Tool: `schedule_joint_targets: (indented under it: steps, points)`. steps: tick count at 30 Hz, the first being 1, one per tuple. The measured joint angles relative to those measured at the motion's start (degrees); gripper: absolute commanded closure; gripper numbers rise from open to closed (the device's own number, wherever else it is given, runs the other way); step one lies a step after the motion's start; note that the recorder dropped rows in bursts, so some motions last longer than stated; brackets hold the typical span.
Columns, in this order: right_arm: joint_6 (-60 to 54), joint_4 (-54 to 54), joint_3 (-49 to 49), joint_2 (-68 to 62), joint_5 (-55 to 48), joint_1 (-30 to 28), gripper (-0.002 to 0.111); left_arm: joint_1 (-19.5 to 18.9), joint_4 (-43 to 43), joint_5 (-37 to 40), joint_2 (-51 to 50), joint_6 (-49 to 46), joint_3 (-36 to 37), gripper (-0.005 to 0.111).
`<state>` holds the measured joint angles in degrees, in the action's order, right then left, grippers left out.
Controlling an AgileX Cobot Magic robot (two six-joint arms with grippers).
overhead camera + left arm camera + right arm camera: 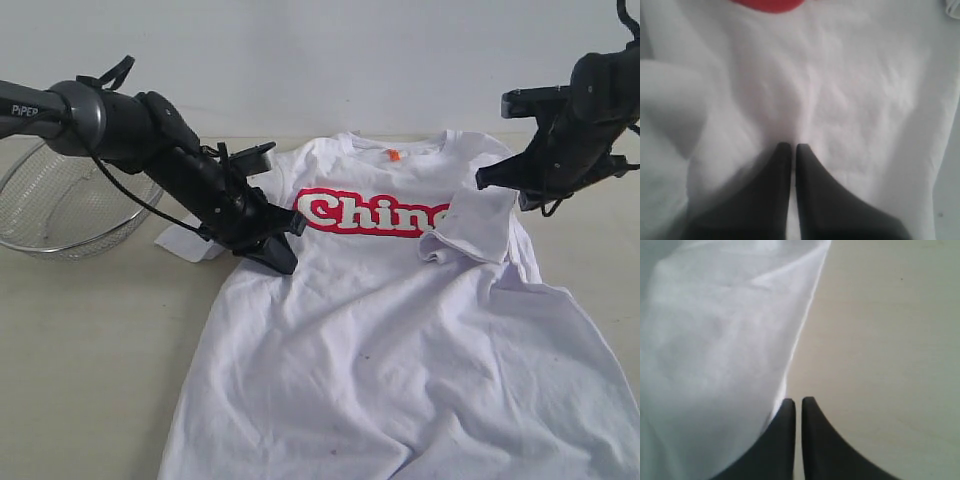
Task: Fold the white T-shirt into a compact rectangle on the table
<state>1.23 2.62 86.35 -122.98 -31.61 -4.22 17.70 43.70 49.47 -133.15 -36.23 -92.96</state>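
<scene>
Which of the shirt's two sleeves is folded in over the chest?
The sleeve at the exterior view's right: it covers the end of the red lettering; the other sleeve lies out on the table.

This looks like a robotics lab or test bench rather than a home. Two black robot arms, the left arm (120, 125) and the right arm (585, 110), reach in from either side over a plain beige counter (90, 340). The left one carries a printed "PiPER" label (25, 110) and a loose black cable (130, 195) running along it. Behind the counter stands a bare, pale wall (320, 60) with nothing hung on it. The counter holds only props: a white shirt (400, 340) spread flat in the middle and a round wire basket (60, 205) at the far left. There is no furniture or household clutter in sight.
</scene>
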Motion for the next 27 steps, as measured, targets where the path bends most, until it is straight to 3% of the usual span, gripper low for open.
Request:
schedule_joint_targets:
  steps: [7,11,23,27]
  points:
    - [-13.90,-18.69,4.13,-1.09,1.36,1.92,0.109,0.00,-0.15,0.00,-0.08,0.08,0.00,0.102]
    - [-17.07,-24.05,9.91,-3.94,0.53,4.88,0.109,0.00,-0.15,0.55,-0.08,0.08,0.00,0.102]
    - [-18.70,-25.48,24.86,-10.40,-9.18,10.82,0.109,0.00,-0.56,1.04,-0.08,0.13,0.00,0.102]
    - [-19.04,-19.83,26.17,-8.14,-14.48,10.82,0.109,0.00,-0.64,1.04,-0.08,0.13,0.00,0.102]
